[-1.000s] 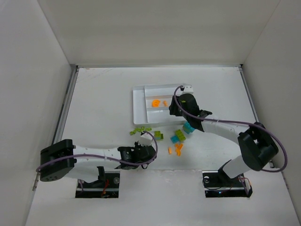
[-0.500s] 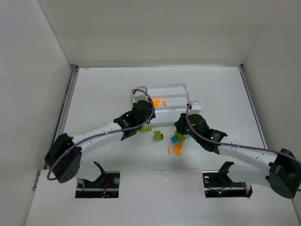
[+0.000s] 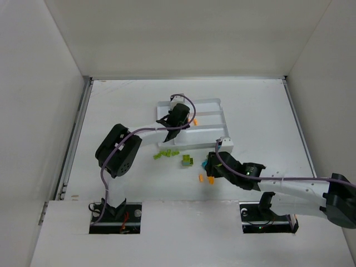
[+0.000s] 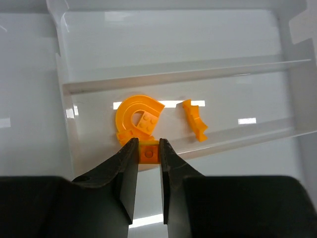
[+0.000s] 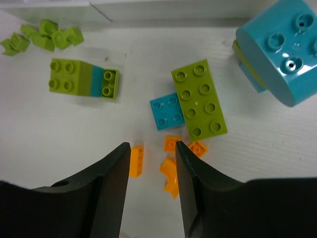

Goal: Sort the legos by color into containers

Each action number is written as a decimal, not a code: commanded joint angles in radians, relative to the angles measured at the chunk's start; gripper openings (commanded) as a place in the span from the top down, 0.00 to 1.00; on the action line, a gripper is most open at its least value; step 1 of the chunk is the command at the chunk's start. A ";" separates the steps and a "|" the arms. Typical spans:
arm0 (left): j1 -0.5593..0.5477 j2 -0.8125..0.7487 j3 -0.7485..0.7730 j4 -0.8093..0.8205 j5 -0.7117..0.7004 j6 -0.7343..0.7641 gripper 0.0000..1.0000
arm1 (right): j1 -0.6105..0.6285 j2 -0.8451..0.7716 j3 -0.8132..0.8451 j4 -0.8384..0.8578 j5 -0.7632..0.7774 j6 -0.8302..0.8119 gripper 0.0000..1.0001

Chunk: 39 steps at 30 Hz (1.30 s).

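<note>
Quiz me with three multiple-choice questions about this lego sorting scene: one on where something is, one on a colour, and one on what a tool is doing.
1. Where does the orange curved piece lie?
A. on the bare tabletop
B. in a compartment of the white tray
C. on top of a teal block

2. What colour is the small brick in the left tool?
A. teal
B. lime green
C. orange

3. How does the right tool stand?
A. open, holding nothing
B. shut on a green brick
C. shut on a teal plate

Answers:
1 B: it rests between two low tray walls.
2 C: the brick pinched between the fingers is orange.
3 A: its fingers stand apart above loose orange pieces.
</note>
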 commanded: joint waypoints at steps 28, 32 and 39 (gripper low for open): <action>-0.261 -0.603 -0.493 0.075 -0.086 -0.018 0.68 | 0.028 0.193 0.047 -0.113 0.018 0.165 0.54; -0.363 -0.667 -0.533 0.002 -0.151 -0.039 0.68 | 0.020 0.221 0.058 -0.113 0.042 0.165 0.54; -0.525 -0.674 -0.573 -0.025 -0.231 -0.084 0.65 | 0.013 0.261 0.058 -0.088 0.084 0.182 0.50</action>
